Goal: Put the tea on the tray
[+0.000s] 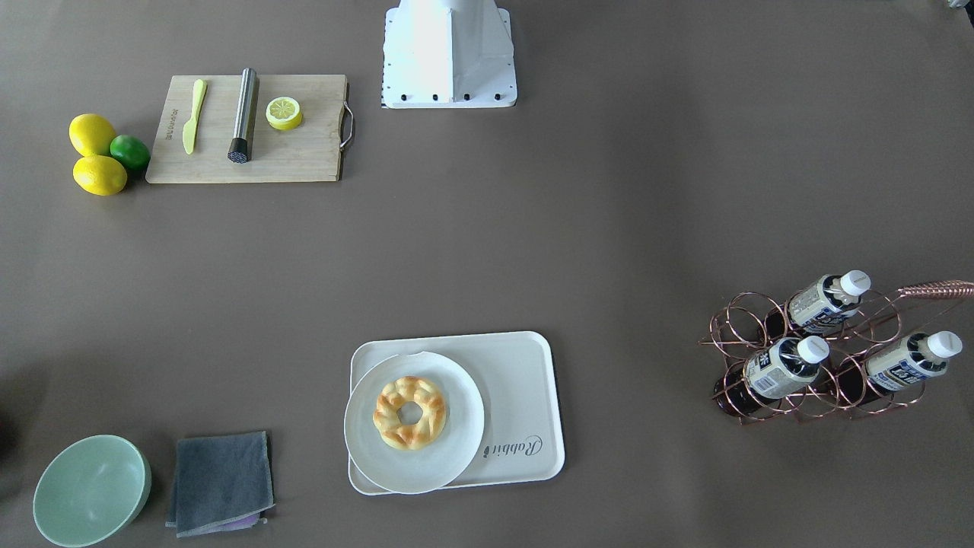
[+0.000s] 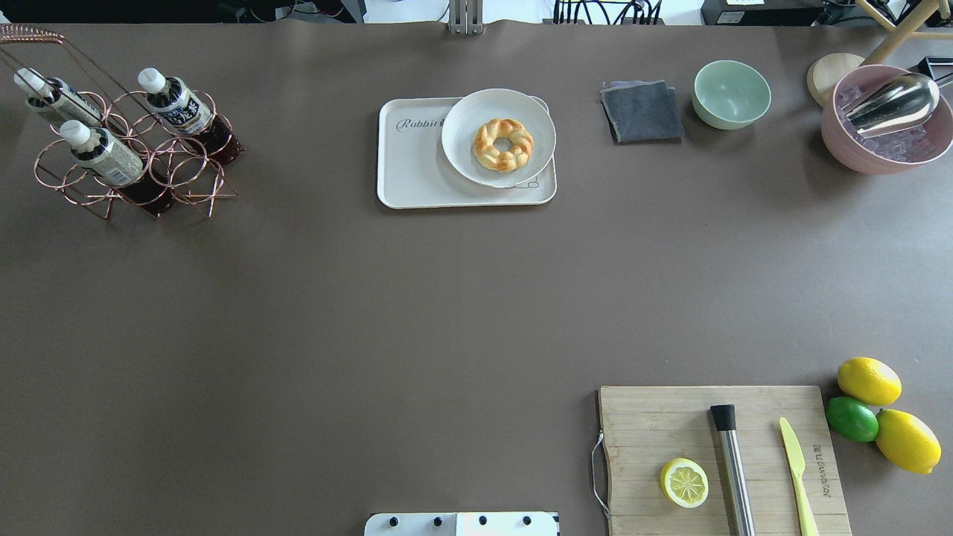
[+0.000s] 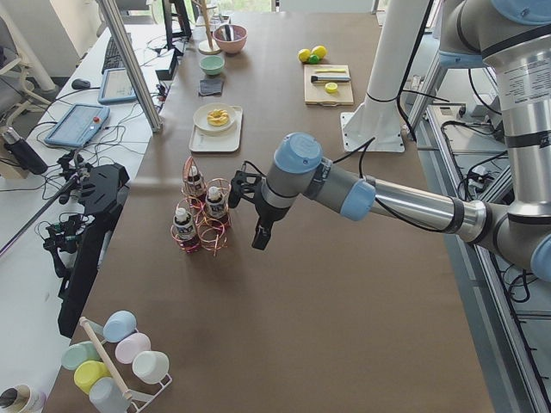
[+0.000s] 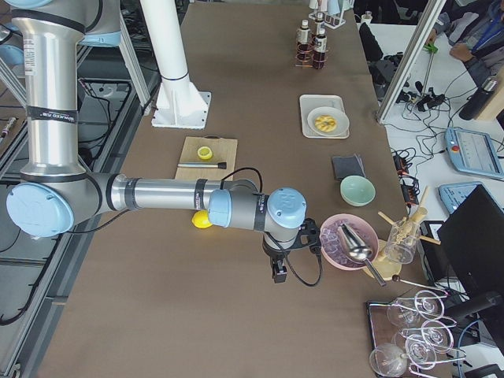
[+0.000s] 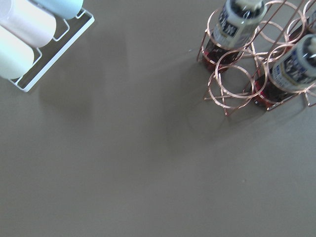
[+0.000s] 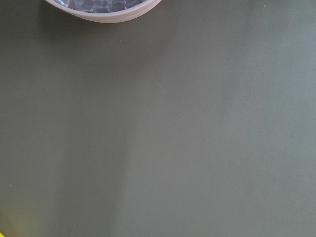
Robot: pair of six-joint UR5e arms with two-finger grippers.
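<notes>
Three tea bottles (image 2: 110,156) stand upright in a copper wire rack (image 1: 936,288) at the 10 o'clock corner of the table in the overhead view. The tray (image 2: 406,190) lies at 12 o'clock, well apart from the rack. A white plate (image 2: 465,119) with a doughnut (image 2: 504,144) covers the tray's 3 o'clock half. The left gripper (image 3: 261,237) hangs near the rack, touching no bottle. The right gripper (image 4: 278,272) hangs beside a pink bowl (image 4: 335,250). Both claws are wide open.
</notes>
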